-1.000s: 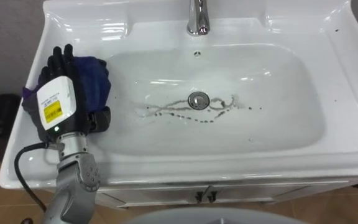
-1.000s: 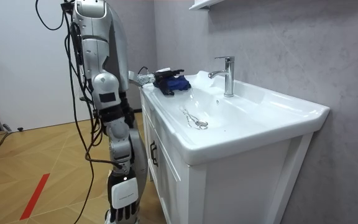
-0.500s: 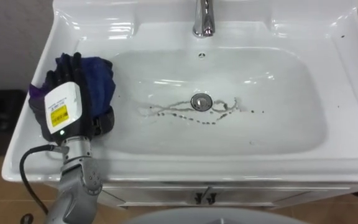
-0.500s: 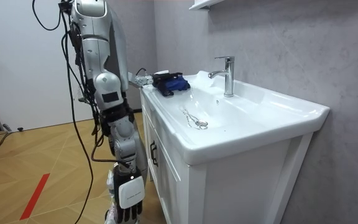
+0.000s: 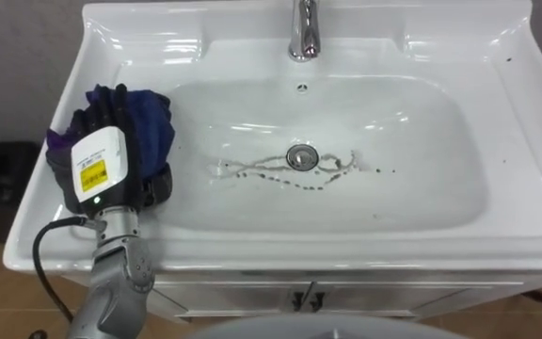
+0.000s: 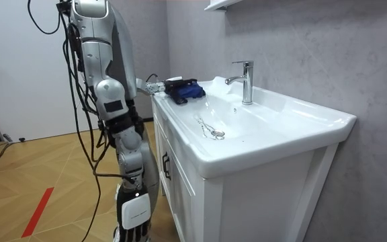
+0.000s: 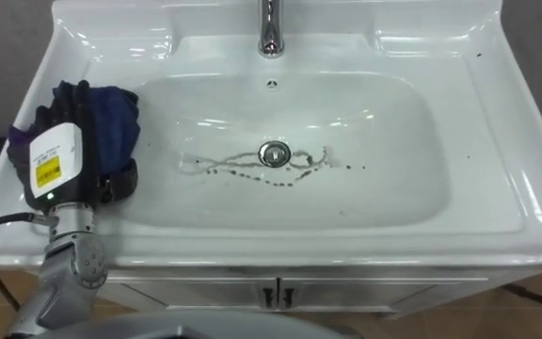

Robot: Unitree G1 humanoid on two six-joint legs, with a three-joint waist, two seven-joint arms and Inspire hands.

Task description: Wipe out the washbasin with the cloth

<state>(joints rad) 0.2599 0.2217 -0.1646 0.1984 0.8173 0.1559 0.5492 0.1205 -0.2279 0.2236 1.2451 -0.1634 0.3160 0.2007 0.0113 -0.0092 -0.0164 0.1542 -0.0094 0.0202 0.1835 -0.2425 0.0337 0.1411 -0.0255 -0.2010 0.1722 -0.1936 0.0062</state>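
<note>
White basin (image 5: 534, 141) keeps dark streaks (image 5: 252, 169) around the drain (image 5: 300, 156), so I judge the wiping hardly begun. Left hand (image 5: 102, 165) lies open on the blue cloth (image 5: 149, 118) on the basin's left rim; right hand (image 6: 134, 210) hangs low at the robot's side

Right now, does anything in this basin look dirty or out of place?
A dark beaded squiggle of grime trails across the floor of the basin on both sides of the drain, odd against the white. The left hand lies on the dark blue cloth at the left rim, apart from it.
</note>
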